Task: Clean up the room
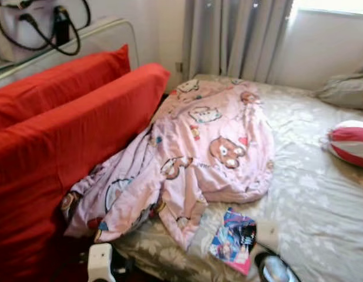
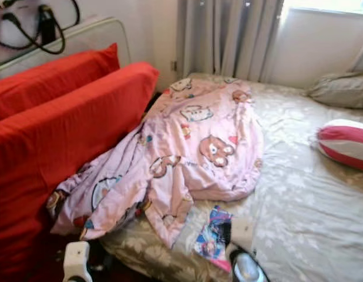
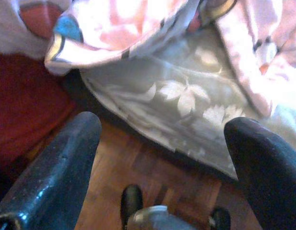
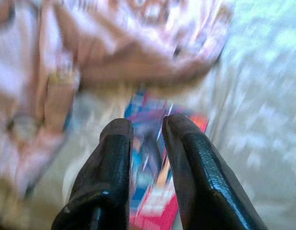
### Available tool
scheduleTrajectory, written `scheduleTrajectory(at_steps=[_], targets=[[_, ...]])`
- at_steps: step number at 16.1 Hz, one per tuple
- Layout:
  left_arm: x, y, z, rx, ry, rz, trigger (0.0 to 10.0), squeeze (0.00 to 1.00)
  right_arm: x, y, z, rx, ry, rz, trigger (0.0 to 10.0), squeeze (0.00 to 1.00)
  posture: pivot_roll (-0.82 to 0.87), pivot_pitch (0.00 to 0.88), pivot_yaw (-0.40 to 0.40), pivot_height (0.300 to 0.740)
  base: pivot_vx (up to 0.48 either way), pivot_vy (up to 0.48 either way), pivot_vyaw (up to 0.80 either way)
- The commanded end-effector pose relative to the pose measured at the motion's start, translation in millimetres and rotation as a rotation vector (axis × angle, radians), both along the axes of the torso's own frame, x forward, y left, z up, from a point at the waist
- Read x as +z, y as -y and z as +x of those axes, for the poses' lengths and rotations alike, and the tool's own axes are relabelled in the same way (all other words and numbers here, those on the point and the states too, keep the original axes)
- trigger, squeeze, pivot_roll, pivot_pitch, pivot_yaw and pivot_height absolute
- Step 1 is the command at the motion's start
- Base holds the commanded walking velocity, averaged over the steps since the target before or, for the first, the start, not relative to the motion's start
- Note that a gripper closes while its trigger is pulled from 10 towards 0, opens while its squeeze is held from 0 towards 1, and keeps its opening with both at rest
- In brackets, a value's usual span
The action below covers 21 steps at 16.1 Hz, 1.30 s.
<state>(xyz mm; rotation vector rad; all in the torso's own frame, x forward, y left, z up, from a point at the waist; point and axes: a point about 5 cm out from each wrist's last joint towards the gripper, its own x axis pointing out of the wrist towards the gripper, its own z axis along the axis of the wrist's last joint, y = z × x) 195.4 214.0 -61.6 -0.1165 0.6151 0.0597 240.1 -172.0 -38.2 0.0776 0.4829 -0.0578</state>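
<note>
Your right gripper (image 4: 145, 127) points down at the colourful booklet (image 1: 233, 239) lying flat on the bed (image 1: 322, 217), close to the near edge and just beside the hem of the crumpled pink blanket (image 1: 193, 153). Its two fingers stand almost together with only a thin slit between them and hold nothing; the wrist picture is smeared, so judge the gap with care. I take the step in hand to be lifting that booklet off the bed as part of tidying.

To do it well, spread the fingers before you descend, since as they stand they would only press on the cover. The booklet is thin and lies flat on a soft sheet, so aim at one of its free edges, preferably the one towards the near edge of the bed, away from the blanket. Push one finger into the bedding beside that edge so it slides beneath, then close. Keep clear of the blanket hem, or you may pinch cloth with the paper and drag the whole heap.

Your left gripper (image 3: 162, 139) hangs low off the near edge of the bed, above the wooden floor (image 3: 157, 177), with its fingers spread wide and nothing between them. Leave it there; the overhanging blanket corner is near it and easily snagged.

The red cushions (image 1: 64, 135) along the left side of the bed and the striped pillow (image 1: 350, 143) near the right edge are well apart from the booklet.
</note>
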Motion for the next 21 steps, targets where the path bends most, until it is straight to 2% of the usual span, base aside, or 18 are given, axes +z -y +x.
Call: scheduleTrajectory(at_steps=[1,2,4,6,9,11,15,19,20,21], targets=[[43.2,7.9,54.4,-0.055,0.270,0.052,10.0,0.00,10.3,1.5,8.2,0.011,0.075,-0.010,10.0,0.00,0.03,0.000,-0.026,0.740,0.000,0.000,0.00],[69.0,12.3,75.1,-0.084,0.413,0.070,10.0,0.00,14.5,2.3,9.7,0.013,0.115,-0.002,10.0,0.00,0.03,0.000,-0.030,0.740,0.000,0.000,0.00],[79.3,15.3,77.5,-0.082,0.496,0.043,10.0,0.00,21.0,2.9,10.5,0.027,0.180,-0.008,10.0,0.00,0.04,0.000,-0.037,0.740,0.000,0.000,0.00],[80.4,21.2,79.7,-0.087,0.511,0.012,10.0,0.00,19.1,0.1,7.7,0.046,0.175,-0.016,10.0,0.00,0.04,0.000,-0.038,0.740,0.000,0.000,0.00],[87.7,21.2,82.8,-0.083,0.540,0.003,10.0,0.00,24.8,1.8,11.5,0.009,0.207,-0.022,10.0,0.00,0.03,0.010,-0.033,0.740,0.000,0.000,0.00],[93.6,17.7,83.0,-0.096,0.563,0.008,10.0,0.00,29.3,9.8,14.5,-0.047,0.223,-0.033,10.0,0.00,0.04,0.033,-0.031,0.740,0.000,0.000,0.00],[92.6,14.8,80.5,-0.102,0.550,0.012,10.0,0.00,29.7,12.4,14.8,-0.064,0.220,-0.058,10.0,0.00,0.04,0.047,-0.028,0.690,0.000,0.000,0.00],[93.9,20.2,83.3,-0.119,0.548,0.002,10.0,0.00,32.9,9.2,18.7,-0.061,0.239,-0.036,10.0,0.00,0.04,0.050,-0.023,0.690,0.000,0.000,0.00],[94.8,22.4,84.5,-0.122,0.551,-0.001,10.0,0.00,31.6,7.8,19.8,-0.066,0.221,-0.025,10.0,0.10,0.04,0.049,-0.024,0.690,0.000,0.000,0.00],[95.4,22.7,84.8,-0.122,0.553,-0.003,10.0,0.00,31.3,6.7,20.2,-0.062,0.215,-0.023,10.0,0.07,0.04,0.049,-0.024,0.690,0.000,0.000,0.00]])
